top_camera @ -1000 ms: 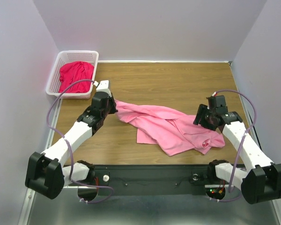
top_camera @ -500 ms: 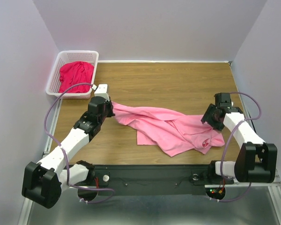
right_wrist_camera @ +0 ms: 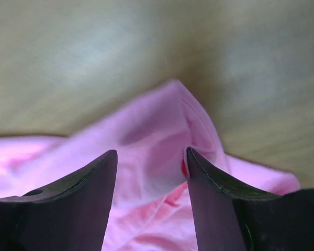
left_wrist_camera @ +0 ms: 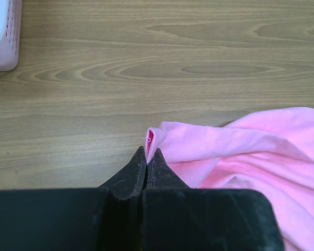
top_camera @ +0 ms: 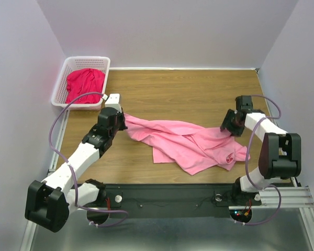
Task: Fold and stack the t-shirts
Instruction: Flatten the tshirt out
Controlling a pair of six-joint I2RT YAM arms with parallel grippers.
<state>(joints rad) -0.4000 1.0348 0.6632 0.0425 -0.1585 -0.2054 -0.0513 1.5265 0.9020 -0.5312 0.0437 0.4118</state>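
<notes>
Well, crimson t-shirt (top_camera: pixel 85 83) inside white basket (top_camera: pixel 89 59).

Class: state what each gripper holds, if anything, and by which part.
Left gripper: the pink t-shirt, pinched at the edge of its left end. Right gripper: open astride a fold, gripping nothing.

Wooden table (top_camera: pixel 188 89), crumpled pink t-shirt (top_camera: pixel 183 141), white basket (top_camera: pixel 60 89) at far-left corner

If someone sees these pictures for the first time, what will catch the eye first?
A crumpled pink shirt sprawls across the middle of the wooden table. The left hand pinches its left corner shut, while the right hand stands open around a fold at its right end. A red shirt lies in the white basket at the far left corner.
</notes>
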